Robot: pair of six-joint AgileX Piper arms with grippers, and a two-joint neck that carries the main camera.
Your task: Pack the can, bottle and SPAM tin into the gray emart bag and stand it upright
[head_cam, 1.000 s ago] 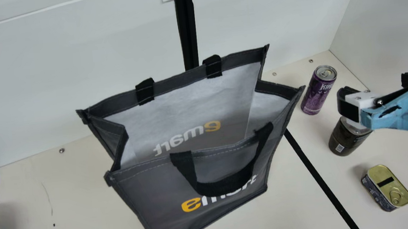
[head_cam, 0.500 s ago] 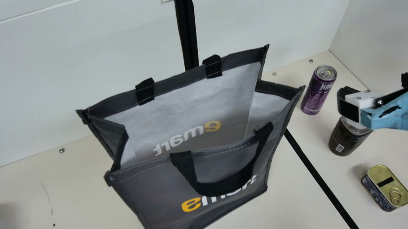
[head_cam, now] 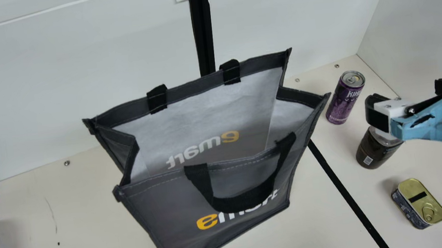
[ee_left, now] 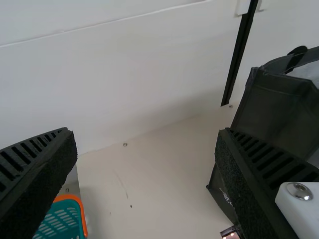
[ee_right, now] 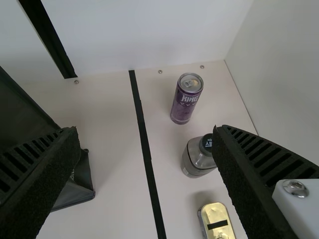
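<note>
Choosing a first item and gripping it squarely looks like the step in hand, with nothing packed so far. The gray fabric emart bag [head_cam: 164, 212] stands upright, its mouth open and its black strap handle [head_cam: 241, 202] drooping over the front. To the bag's right, outside it, are the upright purple can [head_cam: 345, 100], farthest back; the dark-labelled, black-capped bottle [head_cam: 376, 153], also upright; and the gold-topped SPAM tin [head_cam: 418, 204], lying flat nearest the front.

The right gripper [ee_right: 147, 130] is to the bag's right, wide open and empty; the left gripper [ee_left: 145, 130], on the bag's left side, is likewise spread wide and holds nothing.

For the can or bottle, it would be best to centre the fingers before lowering, since the two are near each other and a careless finger could topple one. Close around the body, lift above the bag's rim, then lower deep inside before letting go. The soft walls may fold if bumped, so steadying the left side could help.
</note>
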